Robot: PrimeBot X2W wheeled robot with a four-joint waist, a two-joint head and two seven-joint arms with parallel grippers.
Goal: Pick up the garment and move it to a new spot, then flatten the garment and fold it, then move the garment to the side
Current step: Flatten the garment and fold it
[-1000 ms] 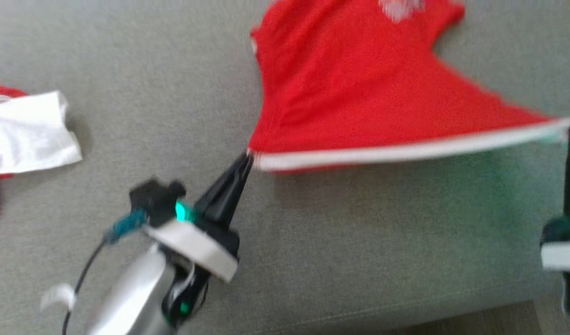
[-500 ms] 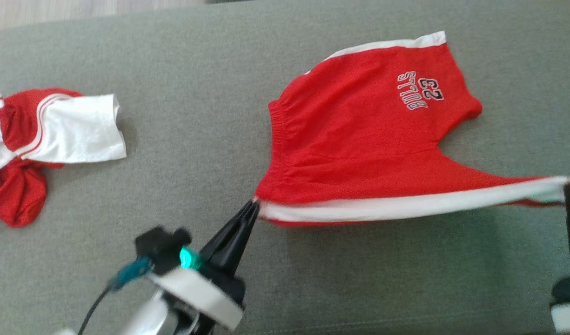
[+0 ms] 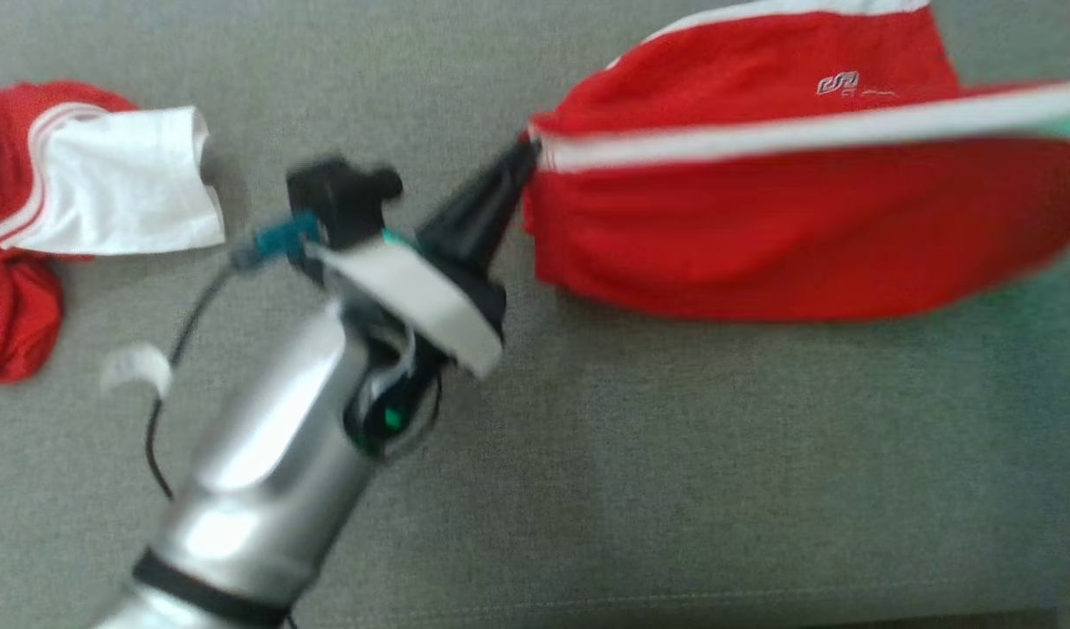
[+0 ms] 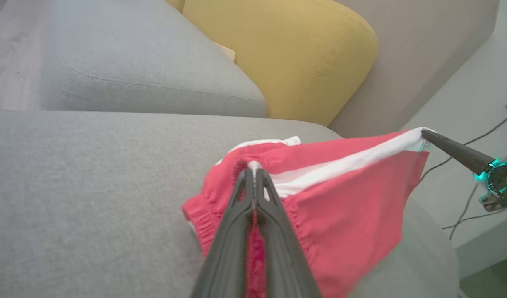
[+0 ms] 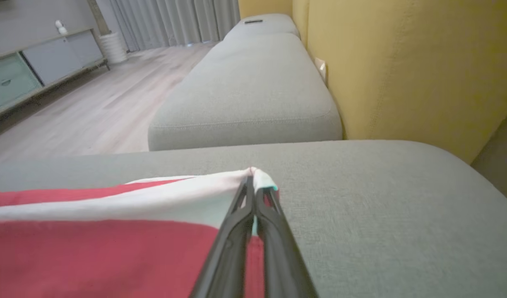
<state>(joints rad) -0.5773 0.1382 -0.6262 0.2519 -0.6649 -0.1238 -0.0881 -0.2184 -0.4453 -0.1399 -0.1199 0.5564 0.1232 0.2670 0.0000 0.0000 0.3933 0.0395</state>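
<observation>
The garment [image 3: 762,210] is a pair of red shorts with a white side stripe, lifted off the grey sofa cushion [image 3: 674,489] and stretched between both grippers. My left gripper [image 3: 528,150] is shut on its waistband corner [image 4: 253,165]. In the left wrist view the red cloth [image 4: 352,215] hangs down from the white stripe, and the right gripper [image 4: 424,132] pinches the far end. In the right wrist view my right gripper [image 5: 251,171] is shut on the white hem corner, with the shorts [image 5: 92,256] spreading to the left.
A second red-and-white garment [image 3: 89,192] lies crumpled at the left of the cushion. A yellow backrest [image 4: 286,54] stands behind the seat. Another grey cushion [image 5: 253,95] continues the sofa, with wooden floor [image 5: 79,107] beside it. Cables [image 4: 476,174] trail near a grey side surface.
Both grippers have raised the stripe edge off the cushion and carried it away from me, over the rest of the shorts. The head view has also shifted. Both grips stay shut.
</observation>
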